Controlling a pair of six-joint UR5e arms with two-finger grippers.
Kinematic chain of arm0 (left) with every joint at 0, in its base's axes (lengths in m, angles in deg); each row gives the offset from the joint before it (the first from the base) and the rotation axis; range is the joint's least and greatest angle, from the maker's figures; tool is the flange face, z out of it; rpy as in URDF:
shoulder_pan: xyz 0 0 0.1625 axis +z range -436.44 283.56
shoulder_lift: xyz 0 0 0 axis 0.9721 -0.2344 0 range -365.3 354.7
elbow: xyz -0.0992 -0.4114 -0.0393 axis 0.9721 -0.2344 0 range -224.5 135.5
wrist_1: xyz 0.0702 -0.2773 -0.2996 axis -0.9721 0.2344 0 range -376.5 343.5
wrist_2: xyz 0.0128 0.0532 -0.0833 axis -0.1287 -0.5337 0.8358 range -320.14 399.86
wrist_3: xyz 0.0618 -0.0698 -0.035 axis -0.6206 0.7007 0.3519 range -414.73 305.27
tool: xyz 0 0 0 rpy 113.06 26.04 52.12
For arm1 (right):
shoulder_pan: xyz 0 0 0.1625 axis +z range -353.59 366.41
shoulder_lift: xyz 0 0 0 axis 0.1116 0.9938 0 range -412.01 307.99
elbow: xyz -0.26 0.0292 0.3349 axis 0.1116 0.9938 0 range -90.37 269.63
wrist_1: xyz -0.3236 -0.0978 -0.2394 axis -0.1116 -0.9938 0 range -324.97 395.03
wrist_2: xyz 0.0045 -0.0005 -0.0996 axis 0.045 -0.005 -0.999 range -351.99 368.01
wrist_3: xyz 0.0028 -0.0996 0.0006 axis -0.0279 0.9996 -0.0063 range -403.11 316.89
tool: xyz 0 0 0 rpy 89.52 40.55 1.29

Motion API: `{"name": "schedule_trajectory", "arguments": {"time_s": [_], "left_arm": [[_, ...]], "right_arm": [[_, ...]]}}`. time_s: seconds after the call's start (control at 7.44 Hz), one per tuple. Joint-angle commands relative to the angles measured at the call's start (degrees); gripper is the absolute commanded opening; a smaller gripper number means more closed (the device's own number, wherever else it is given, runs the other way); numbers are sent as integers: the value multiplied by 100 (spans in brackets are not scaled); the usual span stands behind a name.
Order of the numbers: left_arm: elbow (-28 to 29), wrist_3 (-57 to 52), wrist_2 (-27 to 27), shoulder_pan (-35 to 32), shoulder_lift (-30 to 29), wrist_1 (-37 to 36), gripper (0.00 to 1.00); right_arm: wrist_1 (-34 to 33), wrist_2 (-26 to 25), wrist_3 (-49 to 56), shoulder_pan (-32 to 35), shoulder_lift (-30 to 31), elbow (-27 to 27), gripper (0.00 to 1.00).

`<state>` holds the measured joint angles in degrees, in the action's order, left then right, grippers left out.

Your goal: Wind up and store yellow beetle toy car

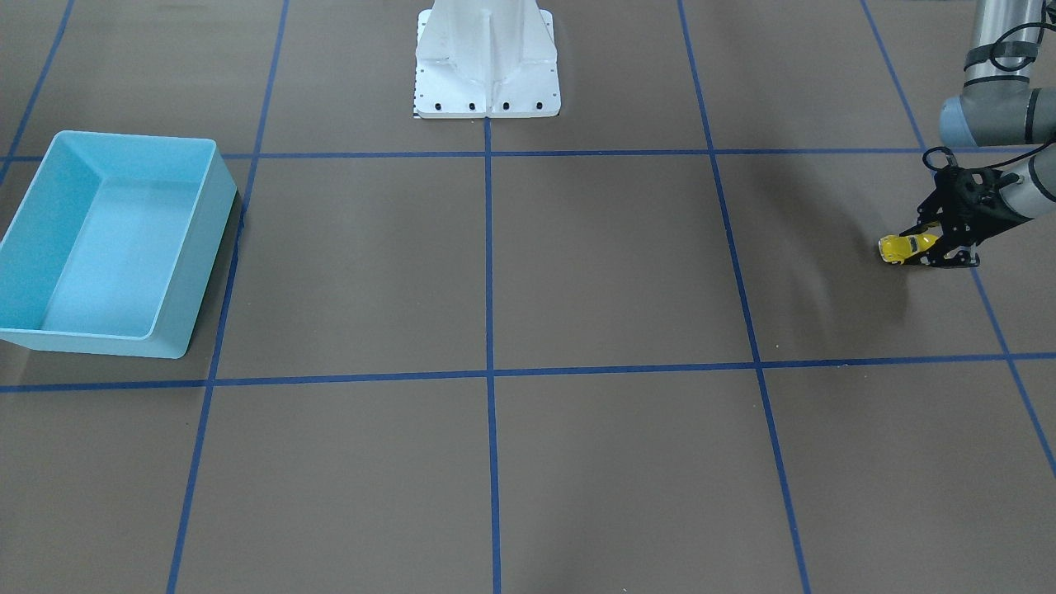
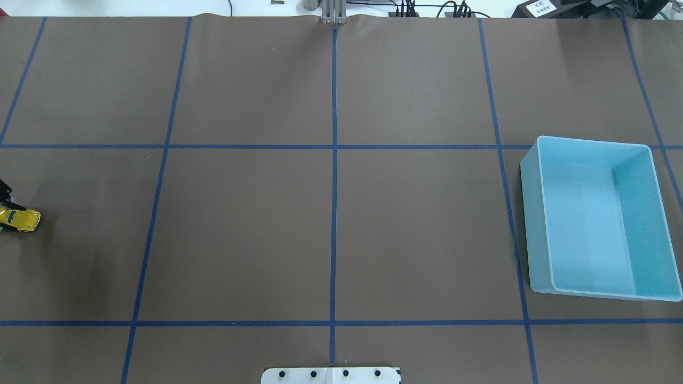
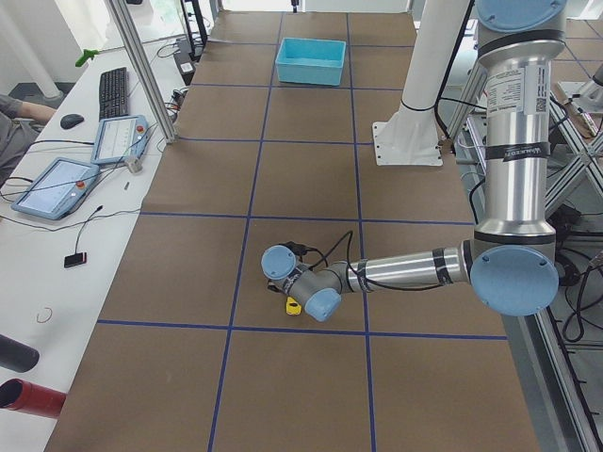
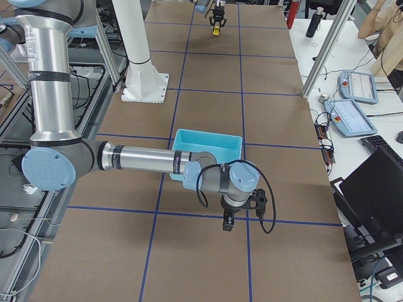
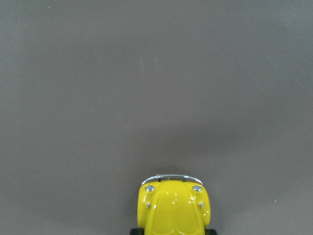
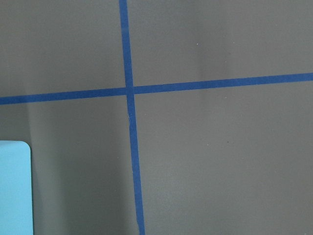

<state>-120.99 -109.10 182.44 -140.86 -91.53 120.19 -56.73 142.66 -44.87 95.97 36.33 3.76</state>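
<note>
The yellow beetle toy car sits low at the table surface on the robot's far left, at the left edge of the overhead view. My left gripper is shut on its rear half, one finger on each side. The left wrist view shows the car's bonnet pointing out over bare table. The light blue bin stands empty on the robot's right. My right gripper hangs beside the bin's corner. It shows only in the exterior right view, and it is wide open.
The white robot base stands at the middle of the table's robot side. Blue tape lines mark a grid on the brown table. Operator tablets and a keyboard lie on the side desk beyond the table.
</note>
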Motion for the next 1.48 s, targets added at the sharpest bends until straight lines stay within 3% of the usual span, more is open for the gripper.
{"name": "schedule_trajectory", "arguments": {"time_s": [0.0, 0.13, 1.07, 1.34], "left_arm": [[264, -284, 182, -306, 70, 67, 99], [309, -372, 252, -395, 140, 337, 100], [257, -312, 482, -765, 133, 367, 100], [91, 377, 595, -826, 19, 357, 100]], "right_arm": [[0, 0, -9, 0, -18, 8, 100], [0, 0, 0, 0, -27, 35, 100], [0, 0, 9, 0, -27, 52, 100], [0, 0, 9, 0, -27, 52, 100]]}}
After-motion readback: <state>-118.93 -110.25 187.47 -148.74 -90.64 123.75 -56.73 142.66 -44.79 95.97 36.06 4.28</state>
